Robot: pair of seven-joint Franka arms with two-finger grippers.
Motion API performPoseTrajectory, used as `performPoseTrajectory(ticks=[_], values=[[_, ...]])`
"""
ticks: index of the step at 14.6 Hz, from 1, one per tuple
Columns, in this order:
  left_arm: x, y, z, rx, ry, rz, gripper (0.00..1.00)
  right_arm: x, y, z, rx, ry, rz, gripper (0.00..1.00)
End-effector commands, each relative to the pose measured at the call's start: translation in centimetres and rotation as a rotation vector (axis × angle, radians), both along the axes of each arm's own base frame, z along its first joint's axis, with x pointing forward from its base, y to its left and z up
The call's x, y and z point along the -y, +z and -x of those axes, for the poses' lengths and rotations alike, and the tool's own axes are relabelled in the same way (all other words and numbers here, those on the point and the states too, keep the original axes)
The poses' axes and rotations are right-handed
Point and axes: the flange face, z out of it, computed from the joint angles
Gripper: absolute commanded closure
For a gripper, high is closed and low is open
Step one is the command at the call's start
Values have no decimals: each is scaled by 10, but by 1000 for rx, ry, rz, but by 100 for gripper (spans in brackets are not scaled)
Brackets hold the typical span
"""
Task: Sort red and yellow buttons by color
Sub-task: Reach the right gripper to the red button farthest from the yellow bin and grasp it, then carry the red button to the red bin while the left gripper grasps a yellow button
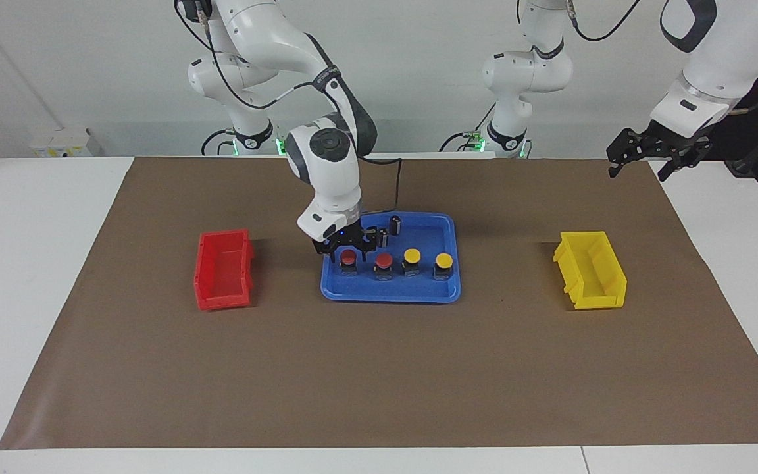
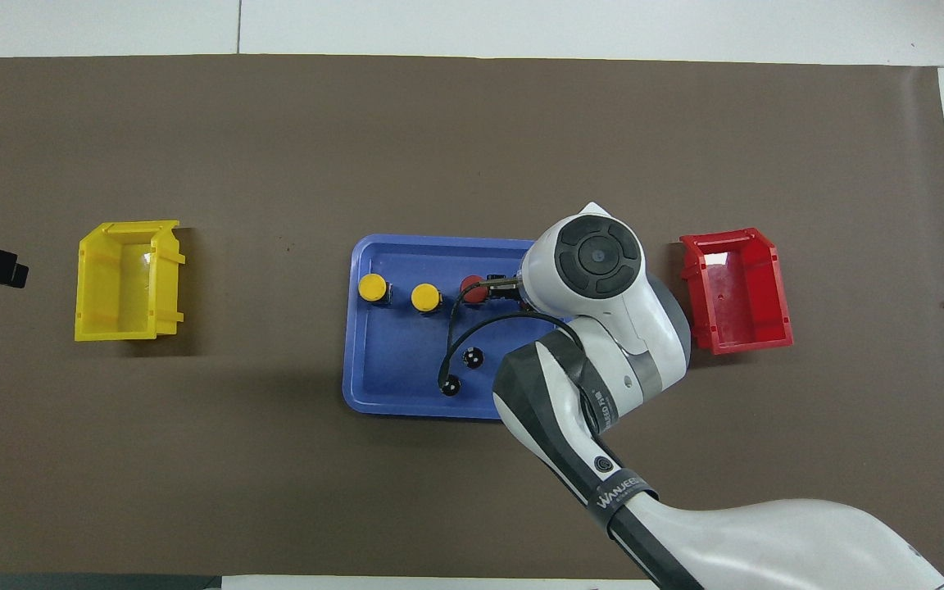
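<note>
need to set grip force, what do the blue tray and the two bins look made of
Blue tray: likely moulded plastic, smooth, slightly glossy, rounded rim. Red bin and yellow bin: likely rigid plastic, with ribbed walls and a faint sheen inside in the overhead view.

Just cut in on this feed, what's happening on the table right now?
The right gripper is down in the blue plastic tray, its fingers around the end red mushroom-cap button nearest the red plastic bin. The second red button and both yellow buttons sit in the same row. The red bin and the yellow plastic bin hold nothing. The left gripper waits above the table's edge.
</note>
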Motion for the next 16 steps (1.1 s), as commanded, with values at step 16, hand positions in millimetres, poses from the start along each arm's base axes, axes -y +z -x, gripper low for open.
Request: performPoseTrajectory(ticks=[16], values=[[298,-206,20,163,230,71,19,209,124,-25,-139,99,42,71]])
